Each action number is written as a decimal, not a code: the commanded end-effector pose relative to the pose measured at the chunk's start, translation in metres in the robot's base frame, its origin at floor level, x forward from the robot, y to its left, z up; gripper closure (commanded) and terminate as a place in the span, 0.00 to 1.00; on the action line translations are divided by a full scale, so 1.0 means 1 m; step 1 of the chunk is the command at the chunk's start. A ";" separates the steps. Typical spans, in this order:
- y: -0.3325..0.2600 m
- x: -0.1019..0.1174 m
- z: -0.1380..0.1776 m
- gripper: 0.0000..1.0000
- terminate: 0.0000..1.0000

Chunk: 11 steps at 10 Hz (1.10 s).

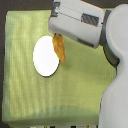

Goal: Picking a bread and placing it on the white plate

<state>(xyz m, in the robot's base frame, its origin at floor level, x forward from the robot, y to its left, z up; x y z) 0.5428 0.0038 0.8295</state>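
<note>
We see the bread [59, 47] hanging at about two o'clock of the white plate [44, 60], its lower end just outside the plate's rim in the exterior view while its upper end disappears under the gripper [58, 33]. The gripper looks closed on that upper end, though the fingers themselves are hidden beneath the arm's grey housing, so we judge the hold from how the loaf dangles below it. The plate lies on a green cloth [25, 95] with nothing on its white face. We take the bread to be light and fairly stiff, since it hangs straight without sagging; its bumpy crust should grip well but could crumble under a hard squeeze. Held by one tapered end it may swing, so a hold nearer the middle would be steadier.
</note>
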 end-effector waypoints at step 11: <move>0.096 -0.023 -0.049 1.00 0.00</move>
<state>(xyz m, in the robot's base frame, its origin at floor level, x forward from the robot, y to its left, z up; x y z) 0.5273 0.0920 0.7807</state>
